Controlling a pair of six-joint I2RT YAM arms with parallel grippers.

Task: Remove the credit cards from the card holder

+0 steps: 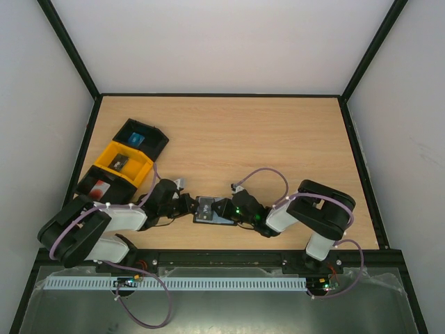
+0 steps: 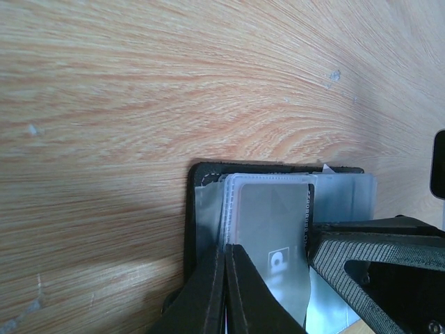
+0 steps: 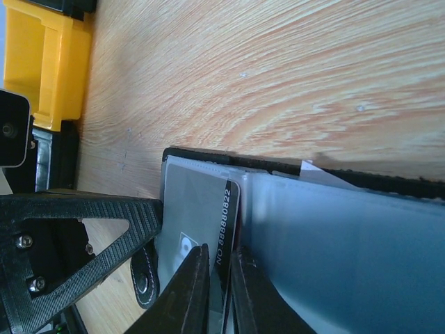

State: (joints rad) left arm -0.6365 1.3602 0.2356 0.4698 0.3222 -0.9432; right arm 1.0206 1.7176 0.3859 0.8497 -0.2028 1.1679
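The card holder (image 1: 207, 210) lies open on the table near the front edge, between my two grippers. My left gripper (image 2: 226, 254) is shut on the edge of one of its clear sleeves, at the black rim (image 2: 201, 170). A dark grey credit card (image 3: 229, 216) printed with a number sticks partly out of a sleeve beside the holder's grey-blue face (image 3: 334, 236). My right gripper (image 3: 219, 261) is slightly open at that card's edge. The same card (image 2: 274, 229) shows under clear plastic in the left wrist view.
Three open trays stand in a row at the left. The black one (image 1: 154, 139) holds a blue card (image 1: 136, 138), the yellow one (image 1: 139, 167) a dark card (image 1: 118, 164), and the near black one (image 1: 89, 182) a red card (image 1: 99, 188). The table's front edge runs near the grippers.
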